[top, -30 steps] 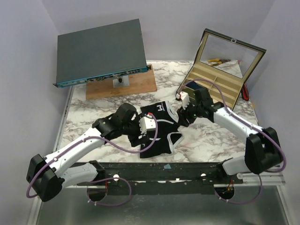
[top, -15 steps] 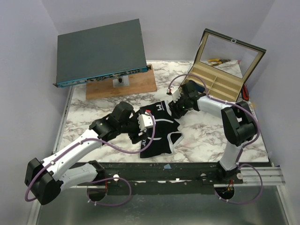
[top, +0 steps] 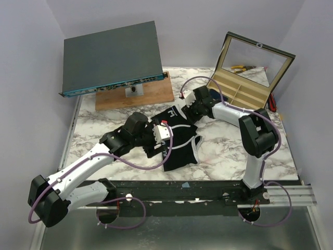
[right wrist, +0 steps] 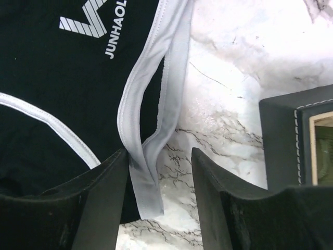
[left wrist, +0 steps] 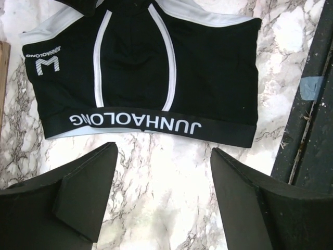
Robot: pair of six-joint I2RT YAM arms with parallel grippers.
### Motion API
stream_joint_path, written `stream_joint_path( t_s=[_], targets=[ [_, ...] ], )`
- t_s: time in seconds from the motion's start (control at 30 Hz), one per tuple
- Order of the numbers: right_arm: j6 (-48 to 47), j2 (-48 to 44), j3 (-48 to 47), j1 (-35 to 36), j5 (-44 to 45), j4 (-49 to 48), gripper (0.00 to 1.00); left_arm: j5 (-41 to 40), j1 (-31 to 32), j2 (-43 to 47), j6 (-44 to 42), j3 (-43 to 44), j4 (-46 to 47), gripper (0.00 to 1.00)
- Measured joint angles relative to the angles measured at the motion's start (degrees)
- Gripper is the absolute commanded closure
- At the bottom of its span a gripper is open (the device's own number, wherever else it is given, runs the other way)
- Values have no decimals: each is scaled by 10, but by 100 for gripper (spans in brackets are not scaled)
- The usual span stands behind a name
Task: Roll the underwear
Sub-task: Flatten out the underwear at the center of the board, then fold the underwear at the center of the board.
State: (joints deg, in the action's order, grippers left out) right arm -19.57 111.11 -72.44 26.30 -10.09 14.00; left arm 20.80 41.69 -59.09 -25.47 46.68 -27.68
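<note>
Underwear [top: 181, 148]: black fabric with white trim and white lettering, lying unrolled and mostly flat on the marble table [top: 229, 143], near the middle, between the two arms. The left wrist view shows the lettered waistband as the edge closest to the fingers, two white stripes running down the front, and a small white logo at one corner. Left gripper [left wrist: 164, 151]: jaws wide apart and holding nothing, hanging over bare marble just beside the waistband. Right gripper [right wrist: 158, 156]: jaws apart at the far edge of the garment, next to the logo. A loose white hem strip [right wrist: 151, 151] runs down between its fingers [right wrist: 104, 192], lying against the one on the garment side, and is not pinched. Dark box corner [right wrist: 289, 140]: just beside that gripper in the right wrist view. Organiser box [top: 237, 91]: far right of the table, with tan compartments and a clear lid standing open. Wooden board [top: 151, 96]: far left, carrying a flat grey device [top: 112, 57] set at a tilt. Black rail [left wrist: 312, 135]: along the near table edge, with a scrap of blue tape [left wrist: 312, 87] on it.
</note>
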Motion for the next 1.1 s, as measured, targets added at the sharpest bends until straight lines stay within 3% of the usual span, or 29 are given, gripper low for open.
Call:
stream_joint_path(
  t_s=[0.23, 0.33, 0.57, 0.73, 1.1],
  targets=[
    [-33, -92, 16, 1, -10, 49, 31, -27, -4, -9, 0, -12, 30, 10],
    [-48, -172, 40, 0, -23, 80, 30, -36, -4, -27, -5, -15, 44, 5],
    [-76, -292, 156, 0, -65, 147, 34, -51, 17, -72, -32, -39, 71, 5],
    [-85, -289, 215, 0, -131, 197, 34, -85, 76, -105, -55, -64, 91, 9],
    [-84, -213, 212, 1, -223, 185, 35, -134, 159, -192, -71, -70, 122, 19]
  ],
)
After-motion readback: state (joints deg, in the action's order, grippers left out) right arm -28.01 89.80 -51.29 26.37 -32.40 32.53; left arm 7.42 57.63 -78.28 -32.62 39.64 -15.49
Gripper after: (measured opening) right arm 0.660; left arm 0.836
